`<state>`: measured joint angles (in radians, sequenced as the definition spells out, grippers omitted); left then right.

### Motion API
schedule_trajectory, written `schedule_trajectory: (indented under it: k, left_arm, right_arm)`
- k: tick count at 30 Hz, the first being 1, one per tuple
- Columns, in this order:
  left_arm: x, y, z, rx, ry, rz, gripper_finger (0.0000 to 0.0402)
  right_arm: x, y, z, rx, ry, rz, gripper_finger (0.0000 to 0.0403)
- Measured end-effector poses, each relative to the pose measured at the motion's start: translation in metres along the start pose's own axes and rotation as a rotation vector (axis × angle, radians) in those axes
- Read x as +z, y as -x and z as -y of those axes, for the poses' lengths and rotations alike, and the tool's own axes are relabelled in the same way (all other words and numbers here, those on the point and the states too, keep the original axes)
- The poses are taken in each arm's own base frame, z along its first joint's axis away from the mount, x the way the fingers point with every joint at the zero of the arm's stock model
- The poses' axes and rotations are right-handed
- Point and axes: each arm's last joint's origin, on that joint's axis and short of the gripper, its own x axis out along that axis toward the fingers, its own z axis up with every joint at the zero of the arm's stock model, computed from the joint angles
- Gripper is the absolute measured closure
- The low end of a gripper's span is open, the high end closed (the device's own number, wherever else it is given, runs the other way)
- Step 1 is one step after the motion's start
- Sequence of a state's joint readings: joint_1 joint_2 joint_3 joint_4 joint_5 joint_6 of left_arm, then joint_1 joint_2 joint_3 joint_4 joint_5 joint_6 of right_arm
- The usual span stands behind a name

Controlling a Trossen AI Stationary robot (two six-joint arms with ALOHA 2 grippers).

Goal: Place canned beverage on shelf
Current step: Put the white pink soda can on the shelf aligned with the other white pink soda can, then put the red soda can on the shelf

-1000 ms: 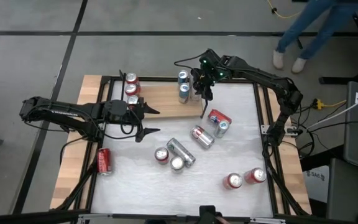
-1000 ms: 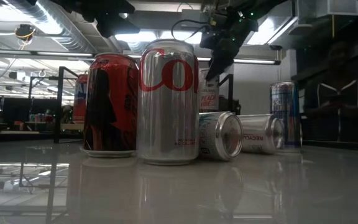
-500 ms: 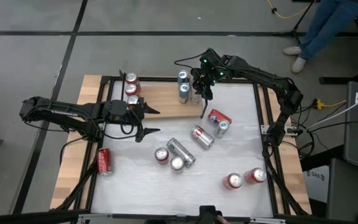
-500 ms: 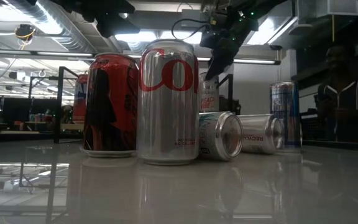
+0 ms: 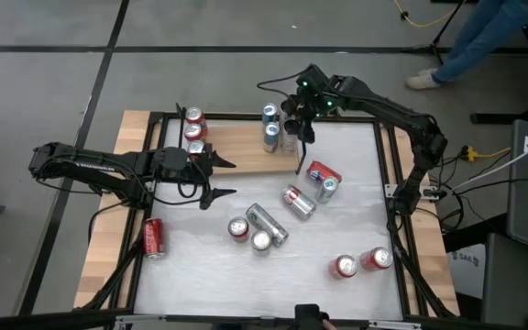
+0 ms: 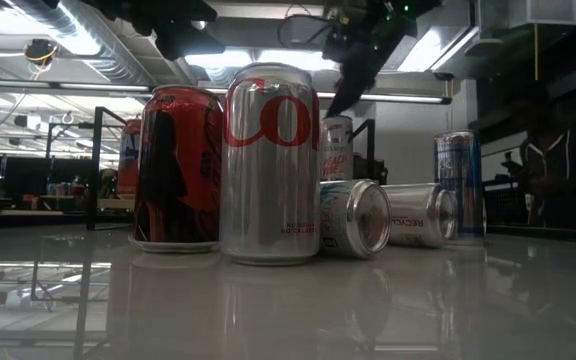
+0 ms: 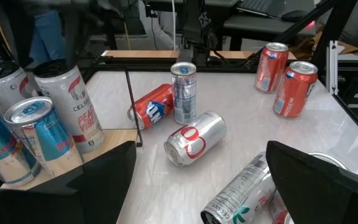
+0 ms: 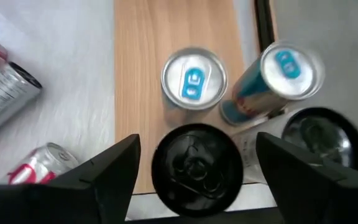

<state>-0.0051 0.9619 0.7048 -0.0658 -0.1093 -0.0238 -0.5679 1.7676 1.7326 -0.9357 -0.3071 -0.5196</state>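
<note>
The shelf [image 5: 241, 147] is a light wooden board with black rails at the table's far side. At its right end stand two blue-tabbed cans [image 8: 193, 81] [image 8: 284, 68] and two white cans with dark tops [image 8: 197, 165] [image 8: 319, 134]. Three red cans [image 5: 194, 131] stand at its left end. My right gripper [image 5: 297, 124] is open above the nearer dark-topped can; its fingers stand on either side of it, apart from it [image 8: 197, 143]. My left gripper [image 5: 227, 178] is open and empty over the table near the shelf's left part.
Loose cans are on the white tabletop: a red-and-blue one lying [image 5: 324, 174], silver ones lying [image 5: 298, 200] [image 5: 266, 223], and red ones upright [image 5: 238, 227] [image 5: 344, 266] [image 5: 377, 258]. One red can [image 5: 151, 236] lies by the left rail. A person's legs [image 5: 484, 37] show beyond the far right corner.
My right gripper has gone up, away from the white dark-topped can, which stays standing on the shelf. The person beyond the table has stepped along.
</note>
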Motion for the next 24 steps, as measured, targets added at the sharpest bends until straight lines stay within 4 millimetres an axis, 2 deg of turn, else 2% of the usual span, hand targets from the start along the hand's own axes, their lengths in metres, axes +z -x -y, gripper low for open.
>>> schedule_trajectory:
  k: [4, 10, 16, 24]
  left_arm:
    - [0.0, 0.0, 0.0, 0.0, 0.0, 0.0, 0.005]
    - [0.0, 0.0, 0.0, 0.0, 0.02, 0.001, 0.005]
    - [0.0, 0.0, 0.004, -0.019, 0.046, 0.001, 0.005]
    - [-0.001, 0.003, 0.023, -0.086, 0.052, -0.001, 0.005]
  right_arm:
    - [0.014, 0.014, -0.006, -0.001, 0.023, 0.025, 0.0093]
    - [0.037, 0.027, -0.03, 0.027, 0.09, 0.065, 0.0093]
    - [0.052, 0.025, -0.06, 0.08, 0.083, 0.085, 0.0093]
    - [0.065, 0.017, -0.107, 0.174, 0.069, 0.078, 0.0093]
